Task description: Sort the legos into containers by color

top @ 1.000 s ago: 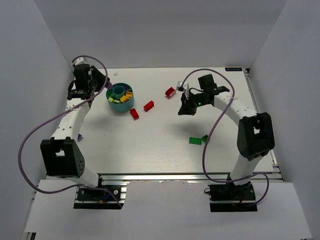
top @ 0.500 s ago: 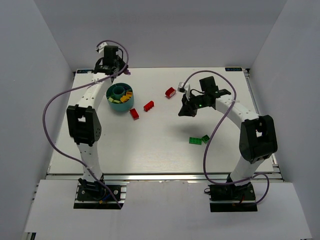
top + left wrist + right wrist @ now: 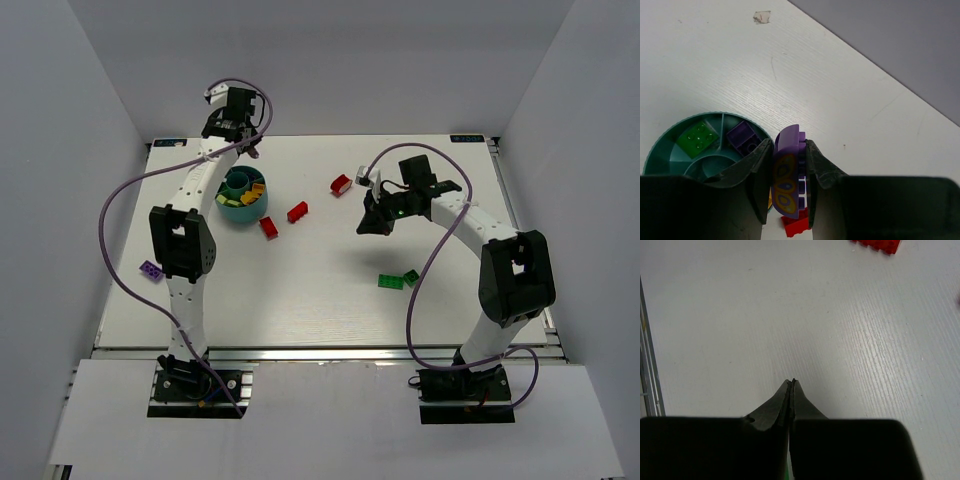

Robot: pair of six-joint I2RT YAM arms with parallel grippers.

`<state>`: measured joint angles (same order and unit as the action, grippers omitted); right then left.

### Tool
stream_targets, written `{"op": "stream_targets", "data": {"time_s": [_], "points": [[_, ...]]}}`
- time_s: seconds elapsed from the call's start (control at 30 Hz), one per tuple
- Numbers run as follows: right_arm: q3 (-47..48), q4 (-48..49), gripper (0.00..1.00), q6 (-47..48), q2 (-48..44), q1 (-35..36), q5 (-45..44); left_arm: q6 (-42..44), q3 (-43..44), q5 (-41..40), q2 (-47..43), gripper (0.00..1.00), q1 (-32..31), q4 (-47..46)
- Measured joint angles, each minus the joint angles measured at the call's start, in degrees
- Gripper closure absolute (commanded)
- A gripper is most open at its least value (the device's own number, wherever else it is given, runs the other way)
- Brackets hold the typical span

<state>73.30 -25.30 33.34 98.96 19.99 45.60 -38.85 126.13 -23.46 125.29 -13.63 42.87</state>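
- While the left gripper (image 3: 789, 159) hangs at the far rim of the cup (image 3: 660, 145), its jaws are drawn in narrow on a purple piece (image 3: 788, 172) with a yellow print, pressing on its two flat faces.
- The piece stands on edge. Its long axis runs along the fingers and its rounded end points forward.
- In the left wrist view the cup lies to the left of the piece. The nearest section holds a purple brick (image 3: 741, 136), and the section beyond it holds a green brick (image 3: 699, 137).
- The piece looks to be at the rim or just outside it, beside the purple section rather than over it.
- My reading is that the next move is a short shift left in that view, to bring the piece over the purple section before the jaws let go.
- The wall between the purple and green sections is close, so going too far would likely drop the piece in with the green.
- The right gripper (image 3: 791, 385) has its fingers pressed together on nothing. It hangs over the bare table (image 3: 330, 300), well apart from the cup, so the left arm is much the nearer.
- Not yet sorted on the table are red bricks (image 3: 297, 211), a green pair (image 3: 391, 281) and a loose purple brick (image 3: 151, 269) beside the left arm.
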Motion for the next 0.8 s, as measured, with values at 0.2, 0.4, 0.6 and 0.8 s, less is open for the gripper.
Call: {"op": "stream_targets", "data": {"time_s": [0.2, 0.4, 0.6, 0.8], "points": [[0.0, 0.1, 1.00, 0.0, 0.0, 0.0, 0.0, 0.5, 0.0, -1.1, 0.2, 1.00, 0.0, 2.7], [-0.1, 0.2, 1.00, -0.2, 0.0, 0.0, 0.0, 0.6, 0.1, -1.2, 2.6, 1.00, 0.0, 3.7], [-0.1, 0.2, 1.00, -0.2, 0.0, 0.0, 0.0, 1.2, 0.1, -1.4, 5.8, 1.00, 0.0, 4.5], [-0.1, 0.2, 1.00, -0.2, 0.0, 0.0, 0.0, 1.9, 0.1, -2.3, 6.2, 0.93, 0.0, 4.7]]}}
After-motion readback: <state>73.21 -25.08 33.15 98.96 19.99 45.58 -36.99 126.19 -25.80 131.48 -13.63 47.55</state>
